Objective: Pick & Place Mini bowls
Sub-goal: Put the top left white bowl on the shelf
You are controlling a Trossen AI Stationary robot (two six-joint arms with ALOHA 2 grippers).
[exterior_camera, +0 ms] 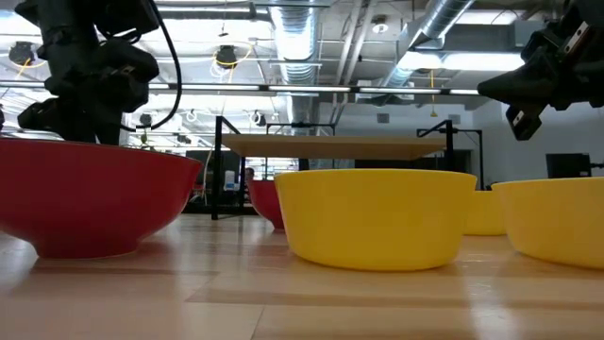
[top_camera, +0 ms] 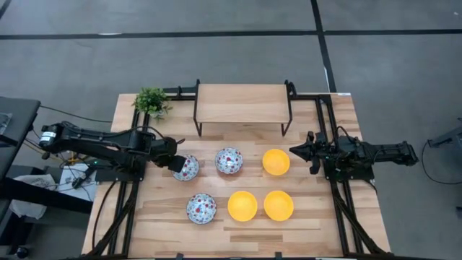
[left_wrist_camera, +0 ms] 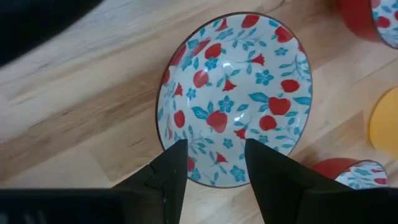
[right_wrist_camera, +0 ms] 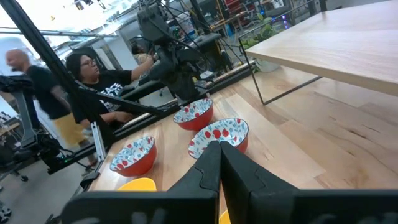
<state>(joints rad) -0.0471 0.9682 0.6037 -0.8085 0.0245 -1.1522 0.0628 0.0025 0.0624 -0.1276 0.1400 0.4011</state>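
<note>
You have all six mini bowls (top_camera: 239, 184) on the worktop (top_camera: 317, 231); left gripper (top_camera: 177, 166), fingers spread, is above one floral rim; right gripper (top_camera: 296, 152) pressed together, idle.

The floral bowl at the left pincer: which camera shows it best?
The left wrist view: the floral bowl fills the frame, the open left pincer over its rim. The high view shows it small; the right wrist view shows it distant.
</note>
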